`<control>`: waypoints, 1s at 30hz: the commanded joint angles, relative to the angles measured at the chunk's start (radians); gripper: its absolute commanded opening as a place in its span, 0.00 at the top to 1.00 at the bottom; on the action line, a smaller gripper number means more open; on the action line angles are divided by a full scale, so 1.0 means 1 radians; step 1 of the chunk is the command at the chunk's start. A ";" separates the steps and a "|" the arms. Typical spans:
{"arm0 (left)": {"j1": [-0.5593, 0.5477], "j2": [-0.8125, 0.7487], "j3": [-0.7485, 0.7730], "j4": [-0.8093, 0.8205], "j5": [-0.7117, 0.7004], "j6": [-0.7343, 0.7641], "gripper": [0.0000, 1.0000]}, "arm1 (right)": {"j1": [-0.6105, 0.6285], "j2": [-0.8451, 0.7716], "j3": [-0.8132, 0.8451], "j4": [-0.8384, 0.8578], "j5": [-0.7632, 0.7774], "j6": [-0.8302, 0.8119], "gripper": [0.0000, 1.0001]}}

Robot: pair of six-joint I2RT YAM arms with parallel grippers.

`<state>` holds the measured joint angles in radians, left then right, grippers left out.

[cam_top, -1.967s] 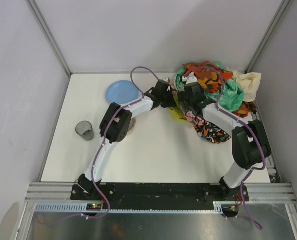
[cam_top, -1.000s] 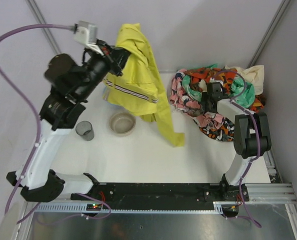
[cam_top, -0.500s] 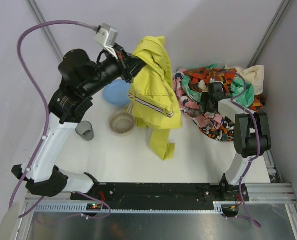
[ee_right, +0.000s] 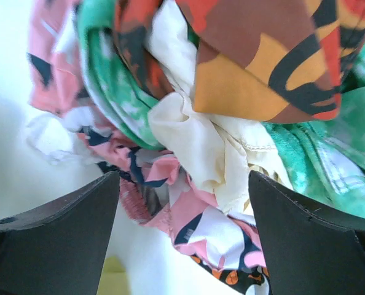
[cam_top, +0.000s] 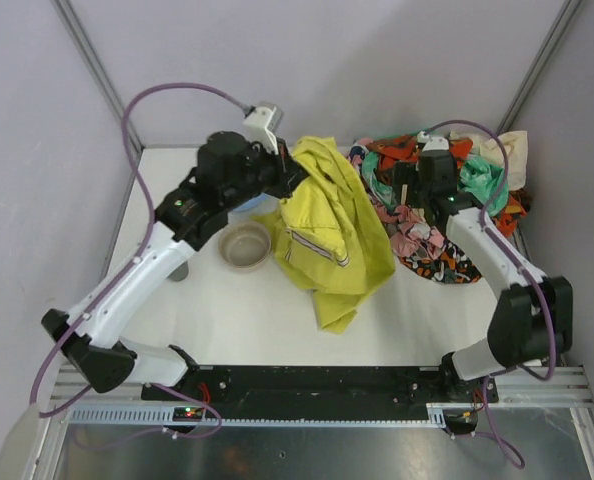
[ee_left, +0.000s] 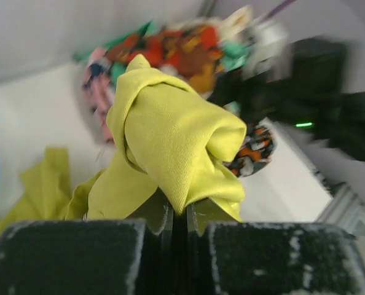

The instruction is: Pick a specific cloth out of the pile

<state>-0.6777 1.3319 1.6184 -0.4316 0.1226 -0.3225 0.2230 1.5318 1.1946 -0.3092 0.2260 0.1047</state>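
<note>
The yellow-green cloth [cam_top: 339,232] with a striped band hangs from my left gripper [cam_top: 295,170] and drapes onto the table left of the pile [cam_top: 447,200]. In the left wrist view my left gripper [ee_left: 178,212] is shut on a bunched fold of the cloth [ee_left: 170,135]. My right gripper [cam_top: 409,182] is open above the pile's left part, holding nothing. In the right wrist view its open fingers [ee_right: 53,236] frame pink floral, cream and mint cloths of the pile [ee_right: 201,141].
A beige bowl [cam_top: 244,245] sits on the table left of the cloth. A blue plate [cam_top: 245,203] is mostly hidden under my left arm. A dark mesh cup [cam_top: 180,271] stands partly behind the arm. Enclosure walls close in behind and on both sides.
My left gripper has come down and to the right with the yellow-green cloth, which now lies partly on the table. My right gripper has risen and opened over the pile.
</note>
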 commanded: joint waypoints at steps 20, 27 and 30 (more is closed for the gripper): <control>-0.181 0.548 -0.452 0.182 -0.115 -0.207 0.99 | 0.044 -0.681 -0.434 0.035 -0.016 0.239 0.01; -0.193 0.295 -0.541 0.174 -0.174 -0.186 0.65 | 0.042 -0.764 -0.474 0.005 0.035 0.239 0.01; -0.192 0.081 -0.587 0.155 -0.228 -0.166 0.09 | 0.039 -0.795 -0.477 -0.006 0.050 0.231 0.01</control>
<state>-0.8619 1.6894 1.0714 -0.2279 -0.0341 -0.4965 0.2646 0.7834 0.7177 -0.3233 0.2325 0.3294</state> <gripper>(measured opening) 0.726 0.992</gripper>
